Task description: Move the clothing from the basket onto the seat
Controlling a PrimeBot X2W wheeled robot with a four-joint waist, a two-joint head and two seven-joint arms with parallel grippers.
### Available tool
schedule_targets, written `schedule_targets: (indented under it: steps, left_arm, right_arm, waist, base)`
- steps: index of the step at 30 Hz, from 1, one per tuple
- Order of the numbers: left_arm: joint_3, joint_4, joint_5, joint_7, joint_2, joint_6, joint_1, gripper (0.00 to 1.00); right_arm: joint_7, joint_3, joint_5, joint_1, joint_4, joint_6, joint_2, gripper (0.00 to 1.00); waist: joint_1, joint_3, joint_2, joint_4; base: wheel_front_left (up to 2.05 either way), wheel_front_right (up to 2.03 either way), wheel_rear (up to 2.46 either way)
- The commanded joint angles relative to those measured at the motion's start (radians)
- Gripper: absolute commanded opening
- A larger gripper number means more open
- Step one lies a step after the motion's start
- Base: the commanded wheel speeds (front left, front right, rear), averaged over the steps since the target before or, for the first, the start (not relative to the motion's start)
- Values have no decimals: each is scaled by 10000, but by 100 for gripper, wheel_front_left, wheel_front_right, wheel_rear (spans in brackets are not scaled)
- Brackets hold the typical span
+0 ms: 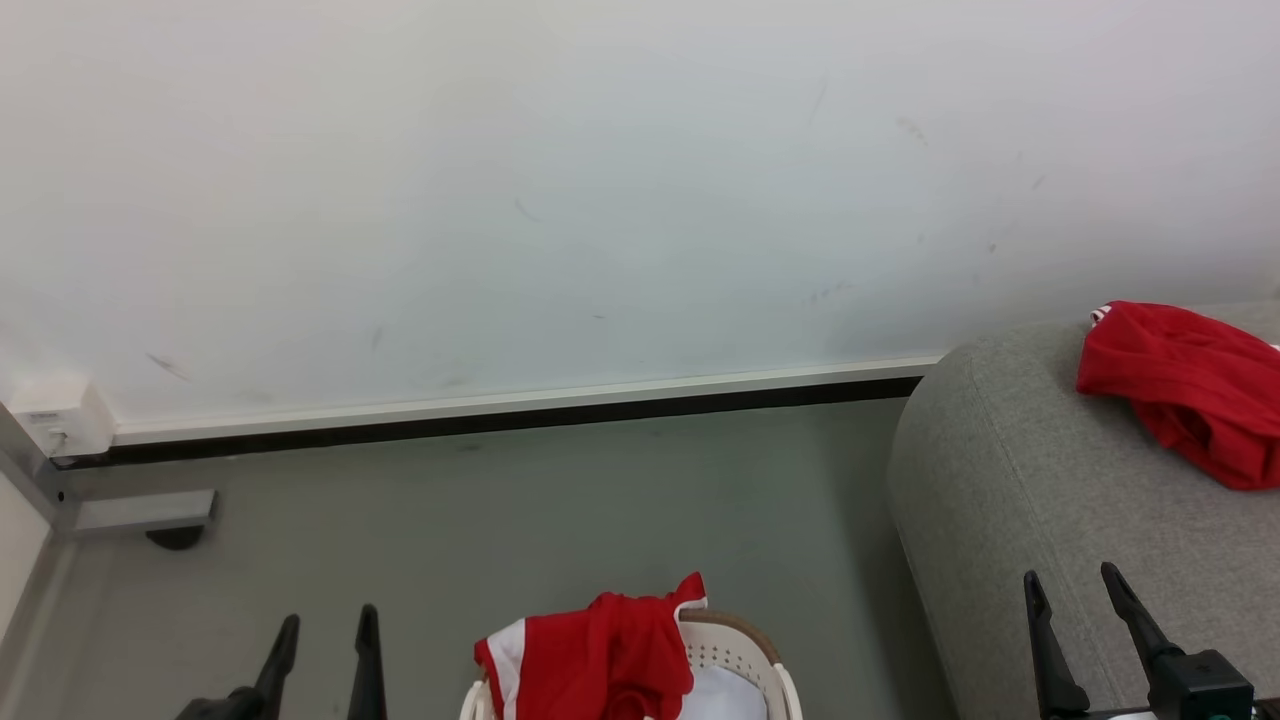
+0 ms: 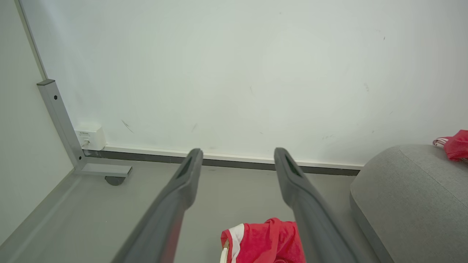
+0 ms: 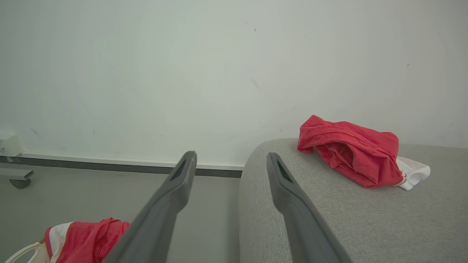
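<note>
You've got the left gripper point(image 1: 329, 618) and right gripper point(image 1: 1070, 575) nearest, at the bottom edge of the head view. Both have their fingers spread wide with nothing between them.

Low centre between them, the basket point(image 1: 745, 632) stands on the grey floor point(image 1: 500, 500). A red garment point(image 1: 600, 655) with white trim is heaped in it and spills over the left rim.

Right of the basket you see the seat point(image 1: 1000, 480), grey woven fabric with a rounded corner. A second red garment point(image 1: 1185, 390) lies crumpled on the seat top, well apart from the basket and from both grippers. The right gripper shows against the seat's front side, and whether it touches you can't tell.

In the left wrist view, the left gripper point(image 2: 238, 153) points at the floor and skirting, with the red garment point(image 2: 267, 241) low between its fingers. In the right wrist view, the second red garment point(image 3: 351, 153) shows a white edge at its right end. A white wall point(image 1: 600, 200) stands behind it all.
</note>
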Motion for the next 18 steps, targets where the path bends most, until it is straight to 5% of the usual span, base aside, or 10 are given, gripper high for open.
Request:
schedule_targets:
  steps: [1,18]
  left_arm:
    - [68,34,121,-7,-37,-69,89,100]
    - [514,336,563,-8,-338,-510,-171,100]
  right_arm:
    - [7,13,85,66,7,-25,-5,100]
    - [7,529,273,-364,-94,-26,-5,100]
  waist:
    - [1,-3,0,3]
    - [1,232,0,-643]
  base:
    - [0,0,0]
    - [0,0,0]
